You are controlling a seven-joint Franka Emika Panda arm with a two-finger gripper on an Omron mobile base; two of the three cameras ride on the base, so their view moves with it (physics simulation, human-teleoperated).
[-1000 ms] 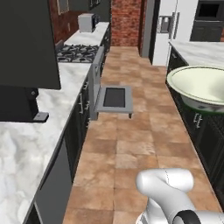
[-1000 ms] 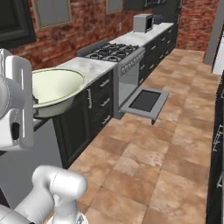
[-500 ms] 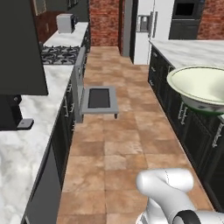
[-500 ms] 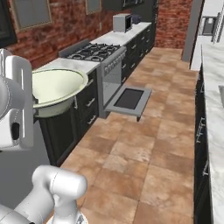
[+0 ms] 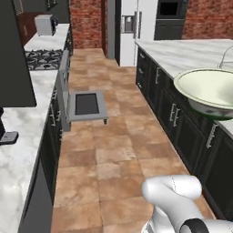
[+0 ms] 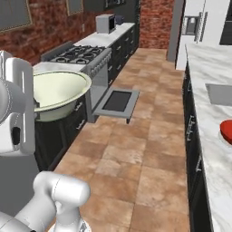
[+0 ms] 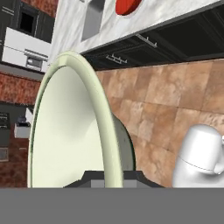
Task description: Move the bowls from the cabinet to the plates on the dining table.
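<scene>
At three o'clock in the left base view, the cream-white bowl point(image 5: 207, 88) rides aloft, carried above the tiled floor point(image 5: 113, 150); the gripper point(image 7: 109, 177) is clamped tight on its rim, green-marked underside facing away; beyond, at twelve o'clock in the hand view, the dining table point(image 7: 78, 26) bears the red-orange plate point(image 7: 127, 5); judged risk: a rim-only pinch may let the bowl swing or slip should the base turn sharply

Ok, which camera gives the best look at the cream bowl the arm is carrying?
The hand view: the round cream-white bowl sits close up, rim pinched in the tool. The left base view cuts off its right side; the right base view hides part behind the arm.
</scene>
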